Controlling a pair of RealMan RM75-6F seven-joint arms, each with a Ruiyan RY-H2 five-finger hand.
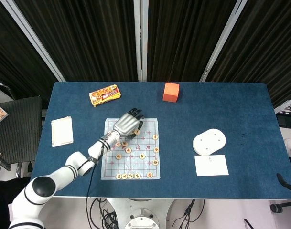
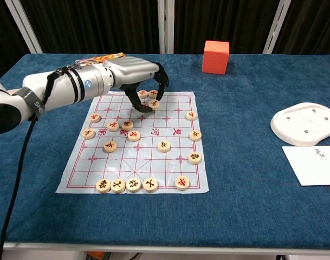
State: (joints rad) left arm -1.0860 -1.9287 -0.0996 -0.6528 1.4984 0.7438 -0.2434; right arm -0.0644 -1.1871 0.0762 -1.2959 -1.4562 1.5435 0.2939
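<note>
One small wooden chess piece [image 2: 153,103] sat pinched under the left hand [image 2: 136,76] at the board's [image 2: 154,162] far edge; probably light, hard, slick, best gripped by its rim

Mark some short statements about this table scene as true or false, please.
1. The left hand is above the far edge of the paper chess board. True.
2. The orange cube stands on the board. False: it stands on the blue cloth, beyond the board.
3. The white oval plate lies to the right of the board. True.
4. All round wooden chess pieces are stacked in one pile. False: they lie spread over the board.
</note>
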